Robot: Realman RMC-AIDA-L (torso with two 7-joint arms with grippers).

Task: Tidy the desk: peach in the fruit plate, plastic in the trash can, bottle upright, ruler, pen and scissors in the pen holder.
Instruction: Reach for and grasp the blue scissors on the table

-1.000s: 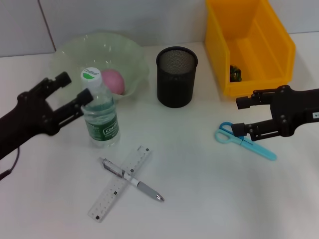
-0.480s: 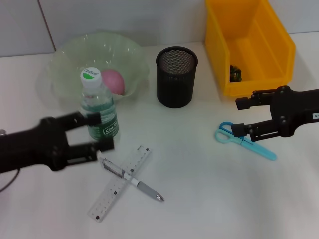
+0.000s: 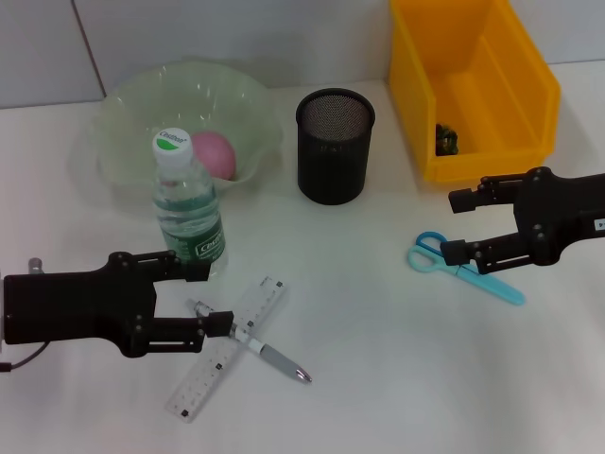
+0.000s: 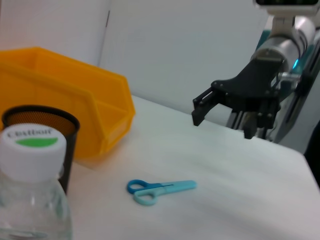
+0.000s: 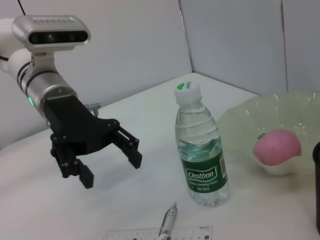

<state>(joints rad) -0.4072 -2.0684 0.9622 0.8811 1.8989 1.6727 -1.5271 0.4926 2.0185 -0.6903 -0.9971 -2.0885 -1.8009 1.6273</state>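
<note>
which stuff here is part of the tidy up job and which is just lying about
Job: peach, fruit plate, bottle, ruler, pen, scissors, pen holder, trash can.

Lying about: nothing else; only the table remains.

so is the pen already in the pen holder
No, the pen lies flat on the table across the ruler, well short of the black mesh pen holder.

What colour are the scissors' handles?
The scissors are blue, one handle ring darker than the other; clearest in the left wrist view.

Black mesh-metal pen holder [image 3: 335, 145]
</note>
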